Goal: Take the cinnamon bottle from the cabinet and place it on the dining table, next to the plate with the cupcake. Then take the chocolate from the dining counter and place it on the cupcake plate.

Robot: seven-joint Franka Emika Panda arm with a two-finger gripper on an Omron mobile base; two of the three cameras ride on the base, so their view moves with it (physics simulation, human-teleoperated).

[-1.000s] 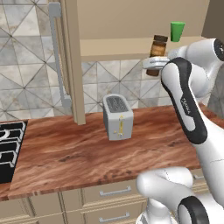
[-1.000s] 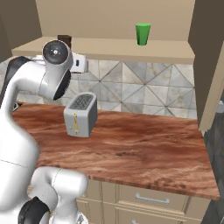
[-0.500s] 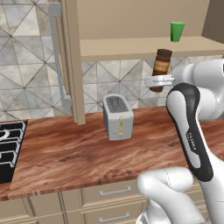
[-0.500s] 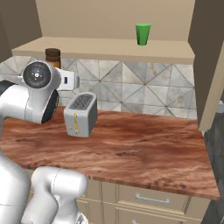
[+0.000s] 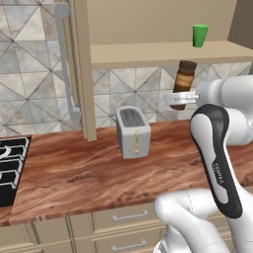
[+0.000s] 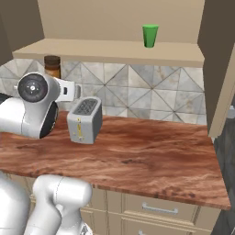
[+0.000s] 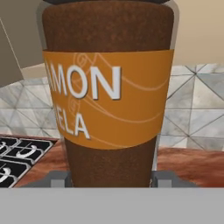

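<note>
Gripping cinnamon bottle (image 5: 186,81) low on body with gripper (image 5: 181,98), jaws pinching both sides, keeping it upright at right centre of left view (below cabinet (image 5: 163,52) shelf, above counter (image 5: 89,168)); carrying clear of toaster (image 5: 133,132), heading tableward

Everything I see is evenly and softly lit, bright, with no glare. The toaster (image 5: 133,132) casts no visible shadow on my tabletop (image 5: 84,170). Under the shelf (image 6: 110,51) the tiles don't visibly darken. Close up, the cinnamon bottle (image 7: 107,92) looks coarse-grained, its lettering soft-edged.
</note>
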